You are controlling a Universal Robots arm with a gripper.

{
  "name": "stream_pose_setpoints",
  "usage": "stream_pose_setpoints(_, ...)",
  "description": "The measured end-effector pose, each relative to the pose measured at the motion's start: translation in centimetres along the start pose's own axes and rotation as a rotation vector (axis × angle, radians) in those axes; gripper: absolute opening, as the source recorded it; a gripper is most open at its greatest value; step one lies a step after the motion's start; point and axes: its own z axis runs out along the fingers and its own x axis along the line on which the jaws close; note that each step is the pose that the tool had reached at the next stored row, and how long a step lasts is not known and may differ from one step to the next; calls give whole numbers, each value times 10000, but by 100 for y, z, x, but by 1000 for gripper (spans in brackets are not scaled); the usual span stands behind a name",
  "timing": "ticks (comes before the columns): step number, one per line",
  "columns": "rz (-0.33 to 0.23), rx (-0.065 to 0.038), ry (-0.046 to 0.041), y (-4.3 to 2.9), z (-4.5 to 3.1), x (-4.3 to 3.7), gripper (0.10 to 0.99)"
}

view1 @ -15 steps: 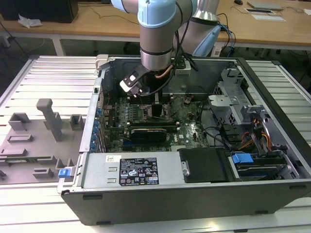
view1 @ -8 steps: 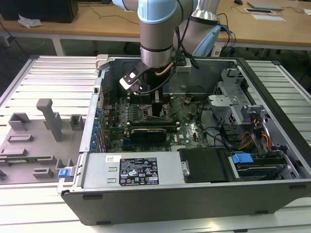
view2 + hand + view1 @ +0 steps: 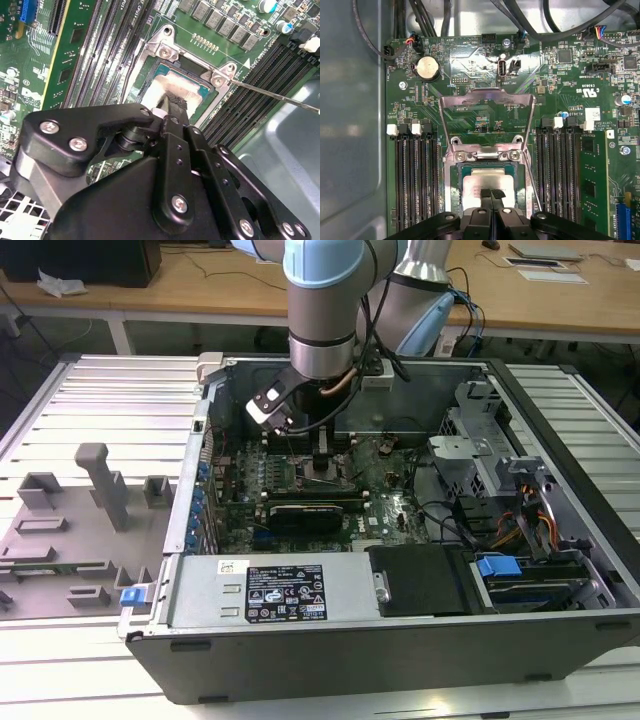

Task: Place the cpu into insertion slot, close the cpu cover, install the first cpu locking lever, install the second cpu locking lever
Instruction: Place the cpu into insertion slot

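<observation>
The silver-topped cpu lies flat inside the insertion slot, whose dark rim frames it. My gripper hangs directly over the chip with its black fingers pressed together; the tips sit at the chip's top face, and I cannot tell whether they touch it. The cpu cover is swung up and back from the slot, so its window shows green board. A thin locking lever sticks out unlatched beside the slot. In the exterior view the gripper reaches down into the open computer case.
Long black memory slots flank the socket on both sides. Case walls, cables and a drive cage crowd the exterior view's right. A grey fixture tray lies at its left.
</observation>
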Motion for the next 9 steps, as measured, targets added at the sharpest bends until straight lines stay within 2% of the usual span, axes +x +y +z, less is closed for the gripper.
stream_pose_setpoints(5,-132,5,6,29,-4,1,106)
stream_pose_setpoints(9,-153,4,9,38,-139,7,106)
